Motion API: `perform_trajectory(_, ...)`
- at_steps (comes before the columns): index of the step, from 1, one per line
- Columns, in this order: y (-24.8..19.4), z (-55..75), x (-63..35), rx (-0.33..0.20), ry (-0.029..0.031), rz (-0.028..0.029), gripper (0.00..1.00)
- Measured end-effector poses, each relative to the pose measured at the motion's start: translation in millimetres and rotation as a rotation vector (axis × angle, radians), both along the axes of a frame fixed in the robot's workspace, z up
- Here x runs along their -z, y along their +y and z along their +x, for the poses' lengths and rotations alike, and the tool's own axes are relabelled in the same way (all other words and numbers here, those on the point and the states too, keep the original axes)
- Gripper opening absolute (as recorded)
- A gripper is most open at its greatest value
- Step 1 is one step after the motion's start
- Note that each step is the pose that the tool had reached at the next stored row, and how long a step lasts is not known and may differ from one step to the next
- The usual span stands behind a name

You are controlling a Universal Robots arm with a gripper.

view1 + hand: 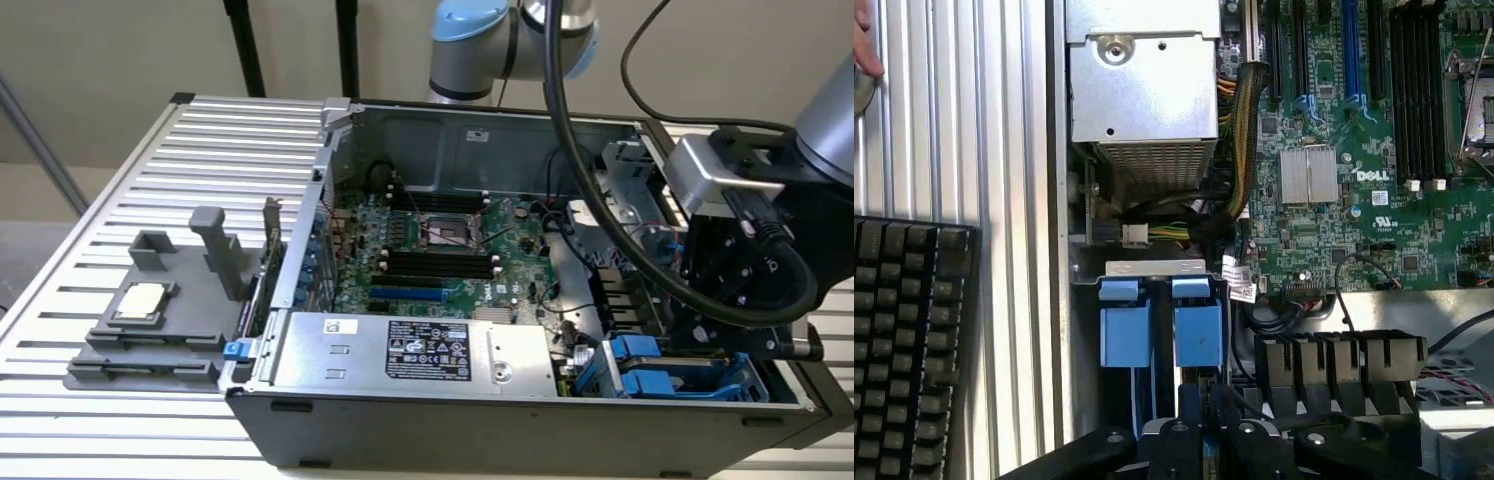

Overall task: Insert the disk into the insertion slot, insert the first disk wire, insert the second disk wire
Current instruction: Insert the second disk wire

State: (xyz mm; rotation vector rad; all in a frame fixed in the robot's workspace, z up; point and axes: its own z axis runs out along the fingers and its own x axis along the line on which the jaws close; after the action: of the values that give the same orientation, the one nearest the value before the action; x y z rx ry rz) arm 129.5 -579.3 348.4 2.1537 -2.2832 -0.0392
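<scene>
Open PC case (534,420) on a ribbed table (120,200), board (441,250) exposed. Gripper (1199,440) low over the drive cage (667,370) at the corner on the exterior view's right, fingers nearly together; cannot tell whether anything is pinched between them. Two blue carriers (1159,320) seated side by side in the slot (1154,270) (disk body hidden beneath them). Silver power supply (400,350) just beside the cage. Keyboard (904,350) lying outside the case. Grey fixture (160,310) on the table at the exterior view's left.
</scene>
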Motion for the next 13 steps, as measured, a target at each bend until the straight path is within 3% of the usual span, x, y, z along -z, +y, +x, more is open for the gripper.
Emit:
perform_trajectory(6,0.4,-2.0,1.5,-0.006,-0.0058,-0.0002,0.16)
perform_trajectory(13,4.1,-2.5,3.2,-0.020,-0.0139,-0.0001,0.16)
